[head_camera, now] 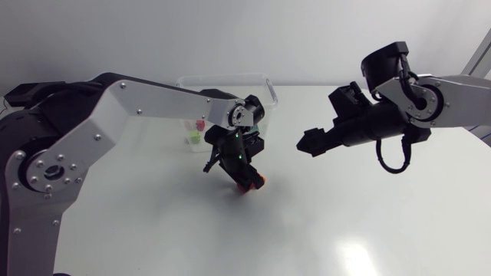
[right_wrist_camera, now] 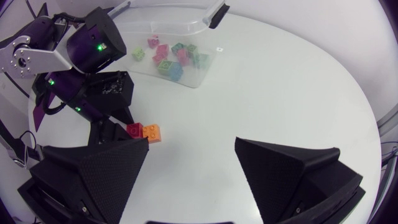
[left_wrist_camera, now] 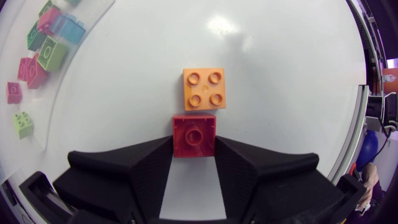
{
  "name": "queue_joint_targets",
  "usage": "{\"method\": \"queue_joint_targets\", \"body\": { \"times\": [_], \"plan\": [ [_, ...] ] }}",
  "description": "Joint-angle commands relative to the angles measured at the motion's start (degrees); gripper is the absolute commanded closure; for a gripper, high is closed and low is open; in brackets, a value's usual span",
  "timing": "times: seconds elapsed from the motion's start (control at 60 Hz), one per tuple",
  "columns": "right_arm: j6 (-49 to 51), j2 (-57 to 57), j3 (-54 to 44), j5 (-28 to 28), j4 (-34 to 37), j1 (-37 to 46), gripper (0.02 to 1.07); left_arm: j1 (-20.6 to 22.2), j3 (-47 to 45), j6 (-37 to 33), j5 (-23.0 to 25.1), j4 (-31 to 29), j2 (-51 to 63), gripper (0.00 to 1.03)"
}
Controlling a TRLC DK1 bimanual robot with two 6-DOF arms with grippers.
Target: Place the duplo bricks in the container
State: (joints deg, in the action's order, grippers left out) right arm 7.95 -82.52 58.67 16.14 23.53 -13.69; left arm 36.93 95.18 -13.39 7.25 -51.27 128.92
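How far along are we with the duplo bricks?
Done: several bricks lie in the container. In hand: the left gripper is shut on the red brick. Left: that brick and the orange brick beside it. The right gripper hangs open, empty.

The left end effector [left_wrist_camera: 193, 149] is sitting low over the white desk [left_wrist_camera: 292, 74], its two black fingers [left_wrist_camera: 146, 171] pressing on either side of a red brick [left_wrist_camera: 194, 130]. An orange brick [left_wrist_camera: 204, 89] is lying just ahead at twelve o'clock, touching the red one. Out at ten o'clock from the end effector, a clear container [left_wrist_camera: 55, 102] is holding green, pink and blue bricks [left_wrist_camera: 51, 53].
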Motion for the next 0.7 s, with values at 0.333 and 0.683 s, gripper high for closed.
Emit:
{"method": "queue_joint_targets", "body": {
  "times": [0.333, 0.683],
  "plan": [
    [-1.35, -3.96, -3.66, -0.32, -1.82, -7.75, 0.07, -3.97, -8.08, 0.03, -0.57, -2.35, -15.46, 0.65],
    [-1.00, -12.49, 0.12, -4.36, -2.00, -15.66, 0.07, -10.03, 0.19, -1.64, -1.27, -5.25, -26.18, 0.65]
  ]
}}
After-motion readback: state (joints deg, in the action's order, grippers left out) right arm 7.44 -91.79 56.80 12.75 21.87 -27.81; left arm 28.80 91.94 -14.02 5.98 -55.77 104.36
